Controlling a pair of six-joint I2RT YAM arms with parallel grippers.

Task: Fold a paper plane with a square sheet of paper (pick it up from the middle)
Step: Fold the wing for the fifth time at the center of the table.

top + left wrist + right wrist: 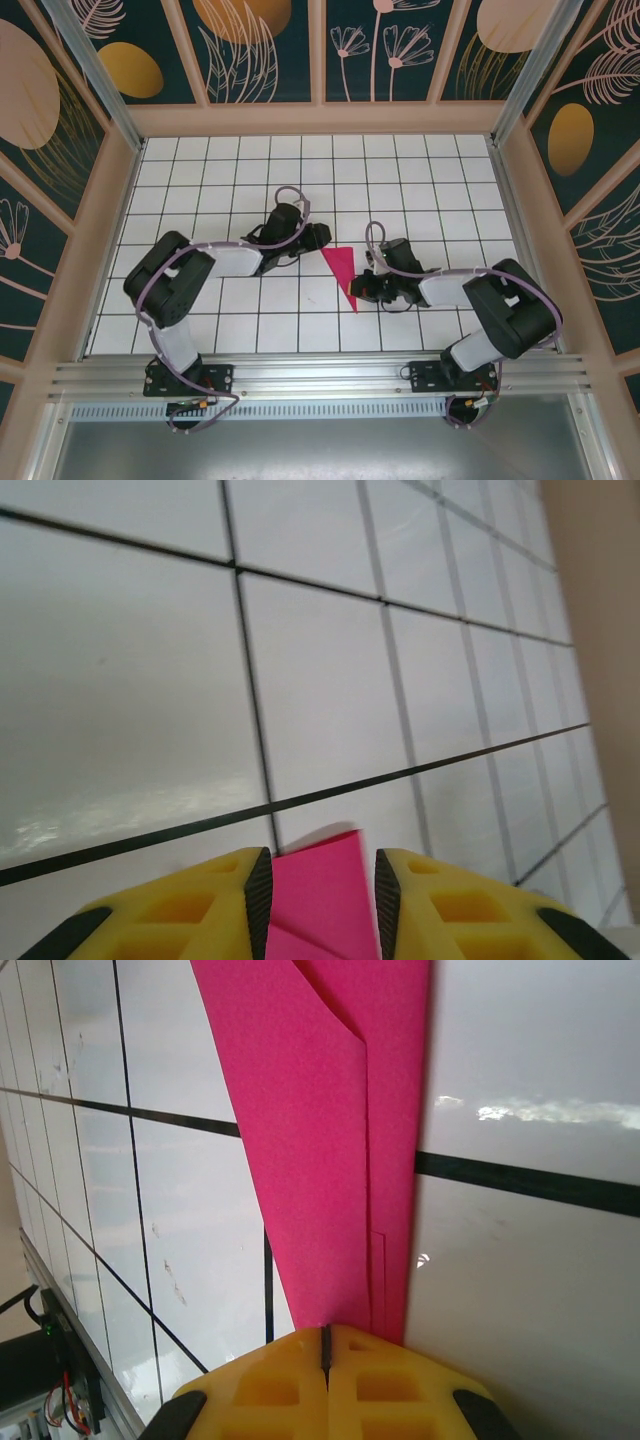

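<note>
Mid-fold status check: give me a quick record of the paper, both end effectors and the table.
paper: pink, folded into a narrow pointed shape, lying flat
table: white tiles with dark grid lines; paper near its middle
left end effector: open, fingers on either side of the paper's wide end
right end effector: shut, tips against the paper near its narrow end; pinching or pressing unclear

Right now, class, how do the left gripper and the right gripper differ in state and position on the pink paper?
The left gripper has its fingers apart; the right gripper has them shut together. The left gripper straddles a wide corner of the folded pink paper; the right gripper meets its narrow end. Both have yellow fingers.
</note>
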